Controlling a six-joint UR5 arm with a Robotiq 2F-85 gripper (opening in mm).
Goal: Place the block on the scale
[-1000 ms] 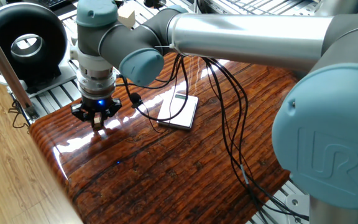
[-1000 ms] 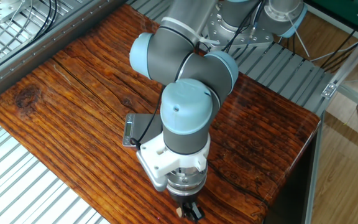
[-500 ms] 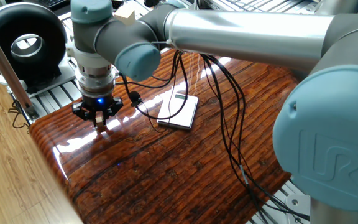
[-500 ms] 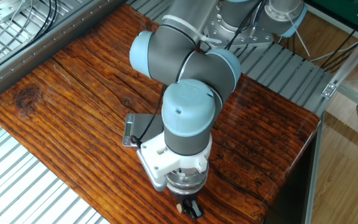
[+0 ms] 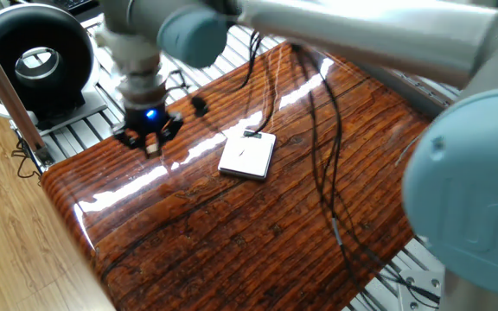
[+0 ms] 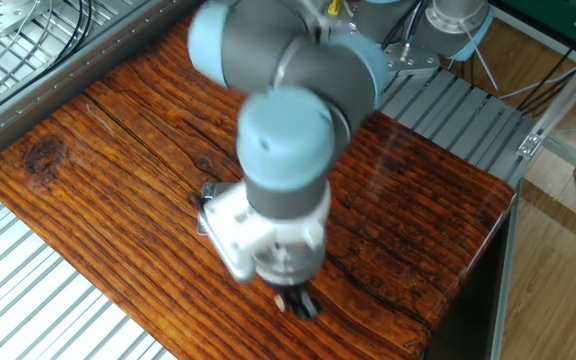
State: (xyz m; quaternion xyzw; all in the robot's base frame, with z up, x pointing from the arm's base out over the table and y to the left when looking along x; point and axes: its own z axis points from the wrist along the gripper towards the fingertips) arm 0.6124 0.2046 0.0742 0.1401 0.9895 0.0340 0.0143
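Observation:
My gripper hangs over the left end of the wooden table, lifted above the surface. It is shut on the tiny light-brown block, which shows between the fingertips. The arm is blurred by motion. In the other fixed view the gripper points down near the table's front edge, with the block at its tips. The white scale lies flat near the table's middle, to the right of the gripper. In the other fixed view only the scale's edge shows behind the wrist.
A black ring-shaped device stands at the back left on aluminium rails. Black cables hang from the arm over the table right of the scale. The table's left edge drops to the wooden floor.
The gripper has risen off the table with the block in it and shifted slightly toward the back. The scale has not moved.

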